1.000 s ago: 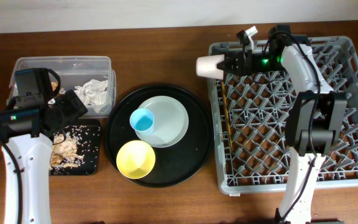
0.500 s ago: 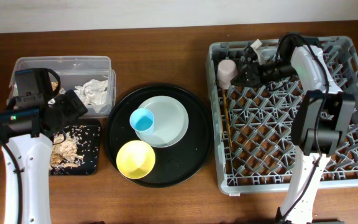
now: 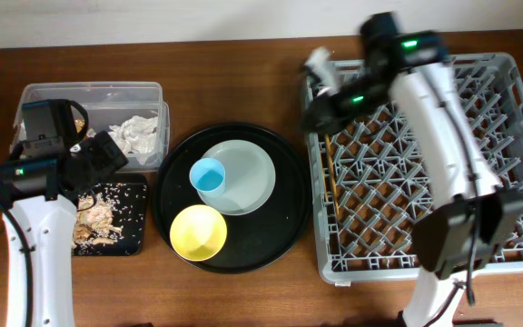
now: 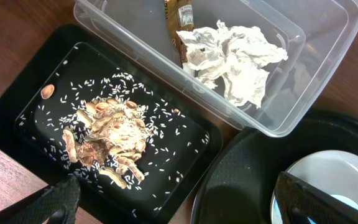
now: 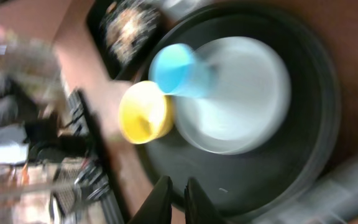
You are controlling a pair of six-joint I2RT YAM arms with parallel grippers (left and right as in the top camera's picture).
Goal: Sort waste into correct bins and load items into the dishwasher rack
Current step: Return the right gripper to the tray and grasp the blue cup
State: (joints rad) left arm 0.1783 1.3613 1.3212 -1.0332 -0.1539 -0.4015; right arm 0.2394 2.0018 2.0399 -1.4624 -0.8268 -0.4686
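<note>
My left gripper (image 3: 107,154) (image 4: 185,214) is open and empty, high over the edge of the shallow black tray (image 3: 133,242) (image 4: 5,118) that holds food scraps (image 3: 96,218) (image 4: 114,134). The clear box (image 3: 80,94) (image 4: 316,74) holds the napkin (image 3: 139,136) (image 4: 235,59) and the gold wrapper (image 4: 180,14). My right gripper (image 3: 311,113) (image 5: 176,194) is shut and empty above the left edge of the dishwasher rack (image 3: 516,182). The chopsticks (image 3: 332,177) lie in the rack. The blue cup (image 3: 209,174) (image 5: 176,68) stands on the plate (image 3: 248,177) (image 5: 241,99) beside the yellow bowl (image 3: 198,232) (image 5: 143,113). The pink cup is hidden.
The cup, plate and bowl sit on a large round black tray (image 3: 289,218) (image 5: 303,155) between the bins and the rack. Brown tabletop (image 3: 243,291) runs along the front. The right wrist view is blurred by motion.
The right gripper carried the pink cup into the rack's rear left corner, let it go, and swung left over the rack's edge to face the round tray. The left arm has not moved.
</note>
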